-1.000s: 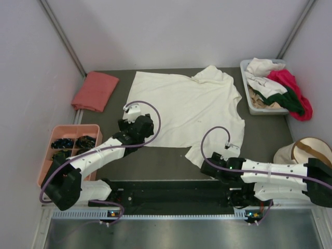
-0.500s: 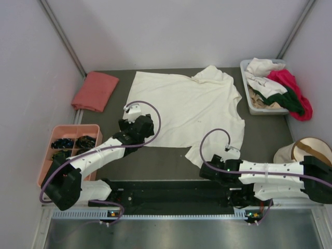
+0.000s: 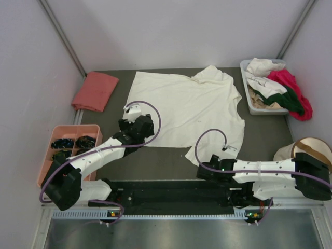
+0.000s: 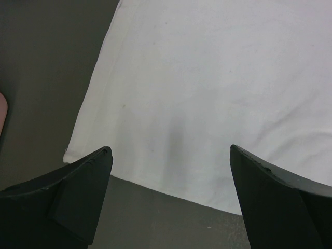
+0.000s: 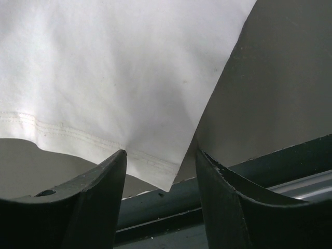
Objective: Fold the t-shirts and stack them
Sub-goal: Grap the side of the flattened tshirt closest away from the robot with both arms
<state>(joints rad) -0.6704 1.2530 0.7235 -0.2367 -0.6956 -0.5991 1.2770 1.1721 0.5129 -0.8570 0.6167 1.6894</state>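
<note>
Right claw point(image 5: 161, 155) sits half-open, jaws straddling the hemmed corner of the cream t-shirt point(image 5: 104, 78), which lies flat on the table point(image 5: 270, 83) just ahead. It's soft, floppy cotton, so that stitched corner looks like the best hold. Left claw point(image 4: 171, 153) gapes wide over the hem. Over the last second the right claw has slid in and narrowed.

Slid the right gripper point(image 5: 161, 153) left to the near corner of the big soft cream-white t-shirt point(image 3: 187, 104) (hem now between the fingers), jaws pulled closer together.
</note>
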